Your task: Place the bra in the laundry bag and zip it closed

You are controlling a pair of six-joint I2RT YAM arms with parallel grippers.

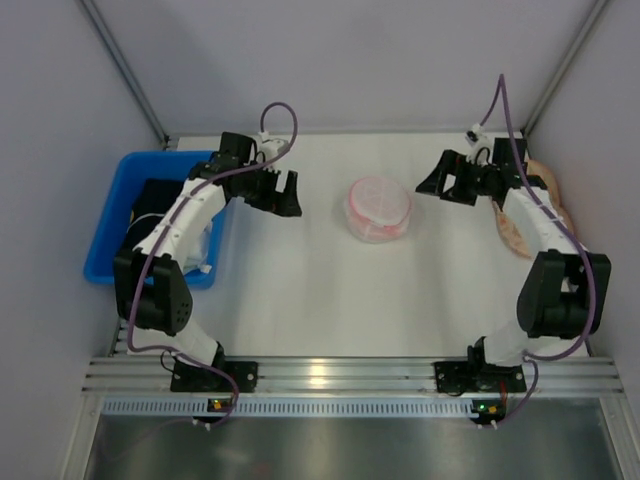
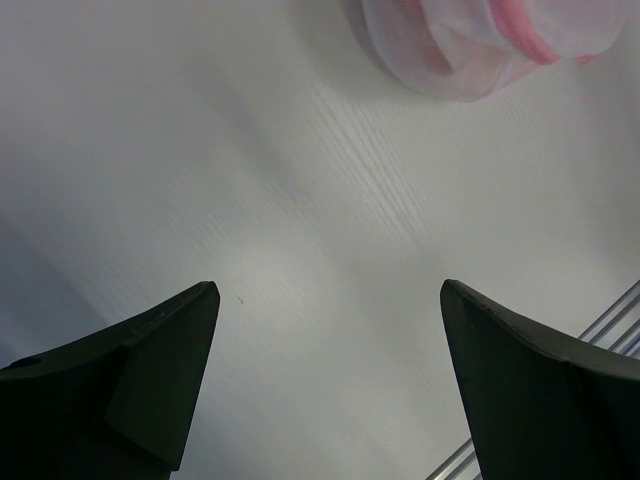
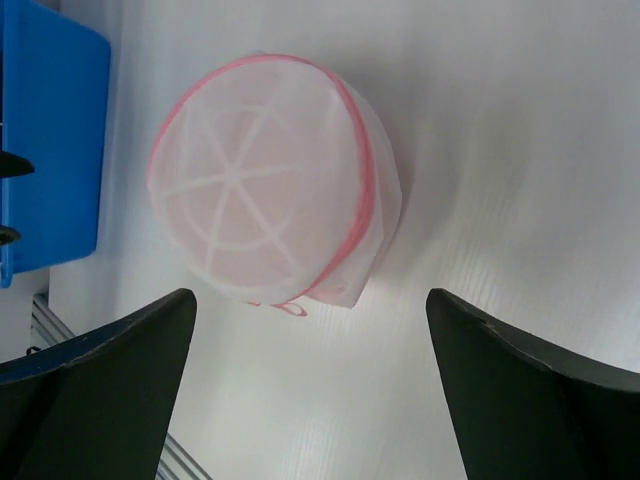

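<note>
The white table (image 1: 300, 290) carries the laundry bag (image 1: 378, 209) at its middle. A blue bin (image 1: 110, 230) sits well to the left of the bag. The left tool (image 1: 283, 195) hangs near the bag's left side and the right tool (image 1: 440, 185) near its right, both released, jaws spread wide and holding nothing. The bag rests domed, and the bra (image 3: 240, 240) shows as pink fabric through its mesh.

Laundry bag (image 3: 265, 180), frame centre, showing translucent white mesh, pink edging, white spokes radiating across its top, pale pink tinting through. Bin (image 1: 105, 220) at left showing solid blue. Surface (image 1: 300, 280) looking plain white. Left claw (image 2: 328, 290) and right claw (image 3: 310, 295) showing black.
</note>
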